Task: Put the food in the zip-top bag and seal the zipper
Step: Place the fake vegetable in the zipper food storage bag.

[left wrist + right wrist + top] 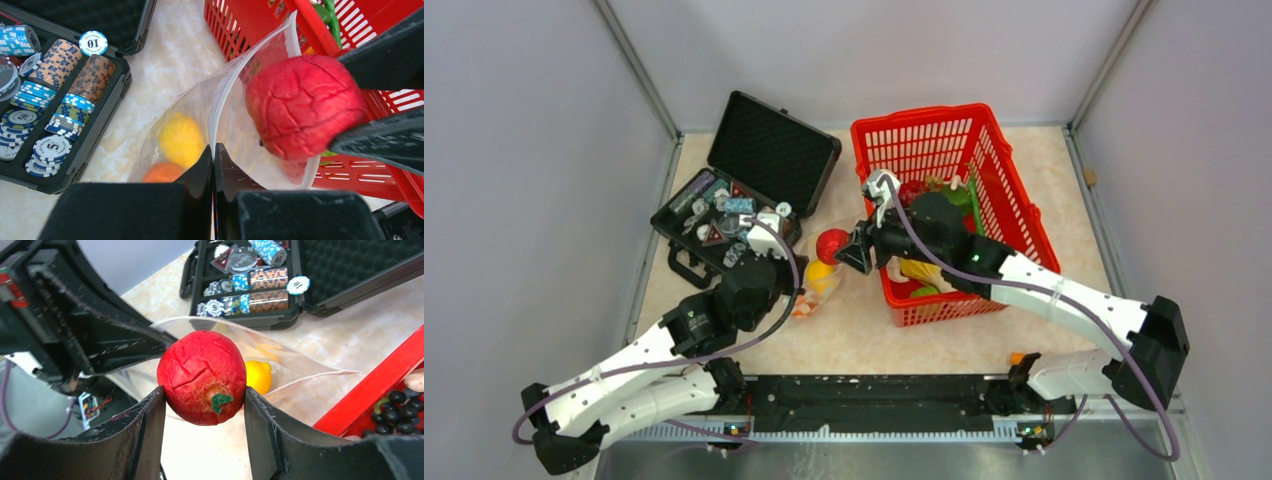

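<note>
Left tool (214, 161), clenched on the mouth edge of the bag (195, 100), props it open on the counter (864, 340); lemon (181, 139) and orange (161, 172) are already inside. Right tool (203, 390) grips the red fruit (202, 372) at the mouth, not yet released. Grapes (395, 407) and other food lie in the basket (1014, 190); zipper (225, 95) unsealed.

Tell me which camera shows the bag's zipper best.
Left wrist: the zipper arcs up clearly from the shut left gripper. Right wrist shows a stretch behind the red fruit. From the top view, it's too small to make out.
</note>
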You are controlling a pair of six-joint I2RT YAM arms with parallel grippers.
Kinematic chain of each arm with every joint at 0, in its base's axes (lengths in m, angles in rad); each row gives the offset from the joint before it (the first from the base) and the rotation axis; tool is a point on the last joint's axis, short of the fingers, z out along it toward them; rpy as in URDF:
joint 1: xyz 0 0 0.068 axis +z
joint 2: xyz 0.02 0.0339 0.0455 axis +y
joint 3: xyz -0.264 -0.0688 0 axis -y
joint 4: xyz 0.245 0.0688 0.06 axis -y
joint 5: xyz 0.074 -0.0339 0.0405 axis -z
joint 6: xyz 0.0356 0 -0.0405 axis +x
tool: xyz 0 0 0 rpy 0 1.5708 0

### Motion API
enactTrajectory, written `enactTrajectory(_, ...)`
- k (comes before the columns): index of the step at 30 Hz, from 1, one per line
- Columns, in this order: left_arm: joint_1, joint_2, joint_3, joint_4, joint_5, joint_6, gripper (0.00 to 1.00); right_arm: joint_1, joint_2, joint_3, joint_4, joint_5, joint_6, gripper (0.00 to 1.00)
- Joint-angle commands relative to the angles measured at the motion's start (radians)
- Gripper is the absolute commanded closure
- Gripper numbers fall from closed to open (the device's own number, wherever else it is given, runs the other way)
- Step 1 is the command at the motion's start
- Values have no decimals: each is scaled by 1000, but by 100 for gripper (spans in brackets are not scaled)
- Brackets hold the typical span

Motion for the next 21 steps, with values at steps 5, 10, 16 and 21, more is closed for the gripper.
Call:
enactTrajectory(5, -2, -13, 36, 15, -15, 9, 100, 34, 100, 128, -82, 133, -56, 58)
enactTrajectory(10, -2, -19, 32, 12, -19, 11, 100, 37, 98, 127, -67, 84, -51, 45)
enactTrajectory(16, -2, -26, 29, 12, -24, 11, 100, 37, 62, 103, -34, 99, -49, 39)
enactTrajectory(21, -2, -27, 27, 15, -22, 9, 100, 38, 67, 101, -39, 77, -50, 34)
